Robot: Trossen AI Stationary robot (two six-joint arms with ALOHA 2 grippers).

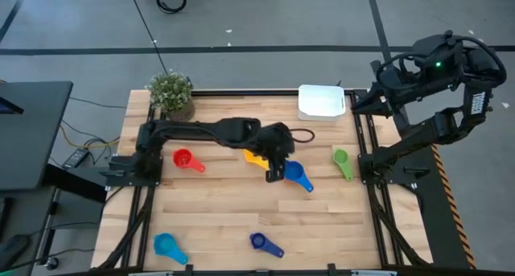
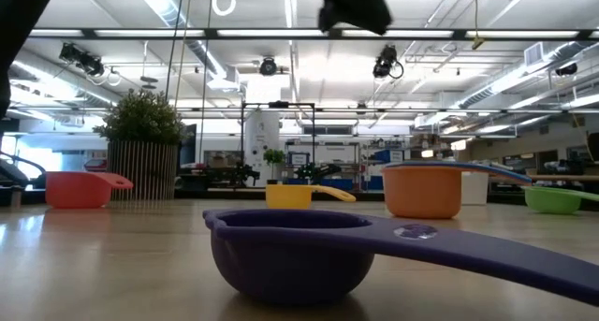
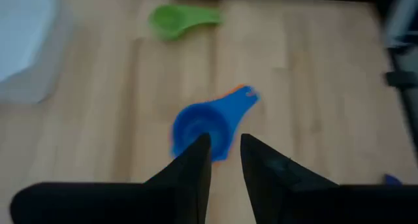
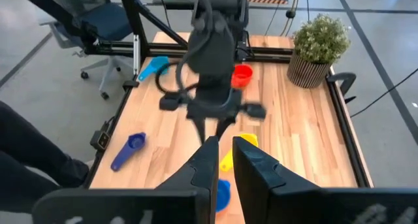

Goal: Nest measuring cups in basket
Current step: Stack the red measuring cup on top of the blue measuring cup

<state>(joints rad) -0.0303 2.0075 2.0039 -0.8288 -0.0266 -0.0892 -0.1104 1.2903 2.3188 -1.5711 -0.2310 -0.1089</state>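
My left gripper [image 1: 275,171] [image 3: 225,144] hangs open above mid-table, its fingertips over a blue measuring cup [image 1: 296,175] [image 3: 199,128] and touching nothing. The blue cup sits inside an orange cup [image 2: 421,191], whose rim shows under the blue handle [image 3: 247,91]. Lying apart on the wood are yellow [image 1: 256,157], red [image 1: 184,159], green [image 1: 342,161], light blue [image 1: 168,245] and dark blue [image 1: 263,244] cups. The white basket [image 1: 322,101] stands at the far edge. My right gripper [image 4: 225,162] waits raised at the table's right side, slightly open, with nothing between its fingers.
A potted plant [image 1: 171,93] stands at the far left corner. A dark cable loop [image 1: 302,135] lies between the basket and my left gripper. In the low view the dark blue cup [image 2: 290,255] fills the foreground. Bare wood shows in the near middle [image 1: 217,220].
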